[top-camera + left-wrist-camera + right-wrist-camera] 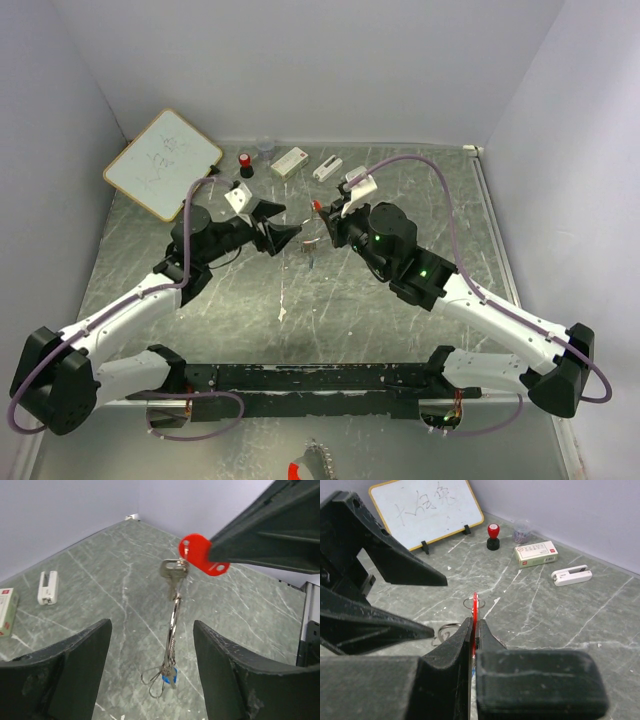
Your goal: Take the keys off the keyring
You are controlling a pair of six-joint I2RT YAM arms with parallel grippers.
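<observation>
Right end effector [475, 625] clamped the red key [202, 555]; left end effector [151, 625], jaws apart, needed to pinch the dangling keyring [172, 630] squarely.

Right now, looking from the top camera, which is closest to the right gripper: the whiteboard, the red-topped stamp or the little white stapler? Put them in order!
1. The little white stapler: just behind the right gripper, towards the back wall.
2. The red-topped stamp: farther off to the left, at the back.
3. The whiteboard: farthest, in the back left corner.
</observation>
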